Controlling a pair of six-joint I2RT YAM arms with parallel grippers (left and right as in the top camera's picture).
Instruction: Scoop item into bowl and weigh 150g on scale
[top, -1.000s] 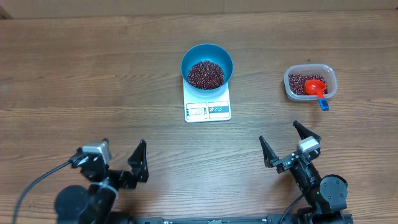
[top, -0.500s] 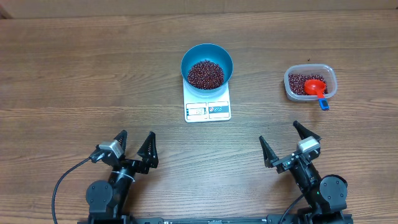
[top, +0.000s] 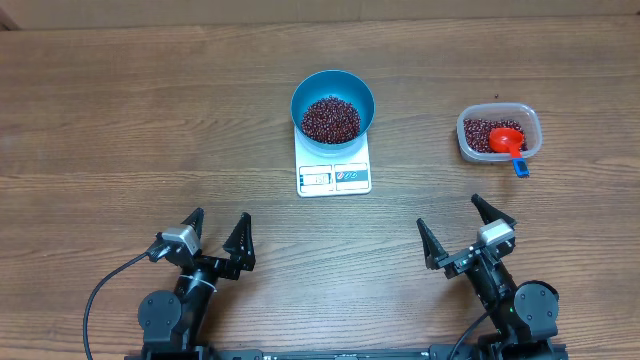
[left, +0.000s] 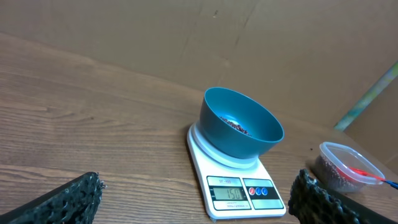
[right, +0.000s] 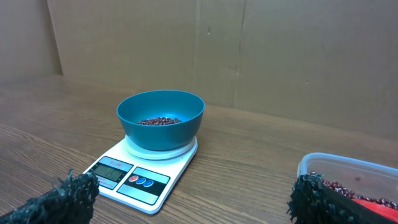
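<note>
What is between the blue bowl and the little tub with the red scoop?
Nothing but bare wooden table lies between the bowl and the tub; the overhead view shows it.

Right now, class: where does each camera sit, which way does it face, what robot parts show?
Overhead: above the table, looking straight down; shows left gripper, right gripper, both open.
Left wrist: low, facing bowl on scale; own fingers at bottom corners.
Right wrist: low, facing likewise; own fingers.
Shared: bowl, scale, in all.
</note>
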